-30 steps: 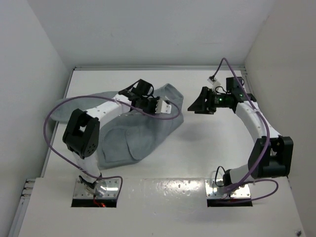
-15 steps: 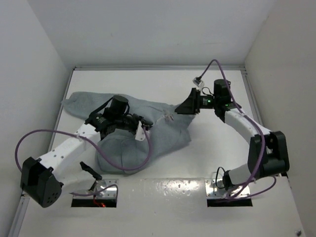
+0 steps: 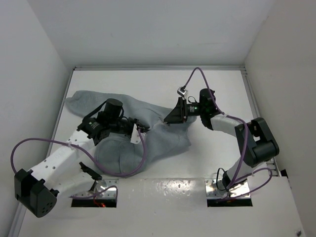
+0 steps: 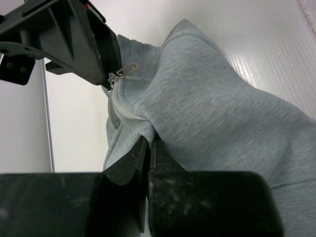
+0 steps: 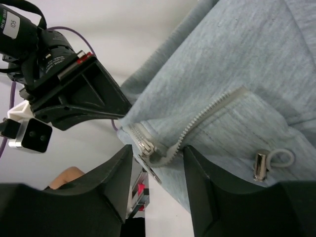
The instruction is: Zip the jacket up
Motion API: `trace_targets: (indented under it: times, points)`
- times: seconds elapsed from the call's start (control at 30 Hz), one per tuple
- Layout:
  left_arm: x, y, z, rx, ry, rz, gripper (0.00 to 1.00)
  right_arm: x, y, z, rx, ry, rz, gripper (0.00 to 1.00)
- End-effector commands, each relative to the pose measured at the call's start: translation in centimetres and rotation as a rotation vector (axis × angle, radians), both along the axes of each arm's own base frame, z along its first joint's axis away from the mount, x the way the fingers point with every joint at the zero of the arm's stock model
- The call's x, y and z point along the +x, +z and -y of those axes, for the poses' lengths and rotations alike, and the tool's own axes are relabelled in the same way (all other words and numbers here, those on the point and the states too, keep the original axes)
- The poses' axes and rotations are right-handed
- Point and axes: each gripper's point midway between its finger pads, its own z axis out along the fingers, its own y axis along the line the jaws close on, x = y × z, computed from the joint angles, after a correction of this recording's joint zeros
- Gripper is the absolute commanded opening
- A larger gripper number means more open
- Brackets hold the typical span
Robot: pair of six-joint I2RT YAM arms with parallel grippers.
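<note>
The light grey jacket [image 3: 168, 138] lies rumpled on the white table [image 3: 217, 94], mostly left of centre.

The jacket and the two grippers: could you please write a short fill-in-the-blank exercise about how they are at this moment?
1. The left gripper is ___ on a fold of the light heather-grey sweatshirt-fabric jacket.
2. The right gripper is ___, with one finger on each side of the metal zipper slider.
3. The thin cable beside the left arm's wrist is ___ in colour.

Missing words: shut; open; purple
</note>
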Motion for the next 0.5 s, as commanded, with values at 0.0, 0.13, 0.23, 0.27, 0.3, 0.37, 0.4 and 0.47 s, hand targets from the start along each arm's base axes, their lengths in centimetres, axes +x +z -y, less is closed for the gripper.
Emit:
trace_targets:
  times: [0.0, 0.13, 0.23, 0.27, 0.3, 0.37, 0.4, 0.47]
  points:
    - [-1.2, 2.6, 0.2, -0.078, -0.055, 0.058, 0.03, -0.9, 2.7, 0.0, 0.062, 0.034, 0.132, 0.45]
    - [-1.5, 2.0, -0.6, -0.068, -0.026, 0.054, 0.03, -0.5, 4.1, -0.4, 0.096, 0.046, 0.139, 0.35]
    - [-1.2, 1.9, -1.1, -0.068, -0.005, 0.056, 0.03, -0.7, 4.5, -0.4, 0.109, 0.054, 0.115, 0.34]
    - [-1.4, 1.7, -1.2, -0.069, -0.001, 0.046, 0.03, -0.8, 4.8, -0.5, 0.116, 0.056, 0.130, 0.34]
    - [-1.4, 1.7, -1.2, -0.069, 0.000, 0.046, 0.03, -1.1, 4.8, -0.7, 0.118, 0.067, 0.128, 0.34]
    - [-1.3, 1.7, -1.4, -0.070, 0.013, 0.037, 0.03, -1.5, 5.0, -0.9, 0.122, 0.078, 0.130, 0.34]
    - [-1.3, 1.7, -1.4, -0.070, 0.013, 0.037, 0.03, -1.7, 5.2, -1.1, 0.125, 0.083, 0.132, 0.34]
    - [-1.0, 1.8, -1.4, -0.072, 0.025, 0.038, 0.03, -1.9, 5.3, -1.3, 0.127, 0.096, 0.135, 0.34]
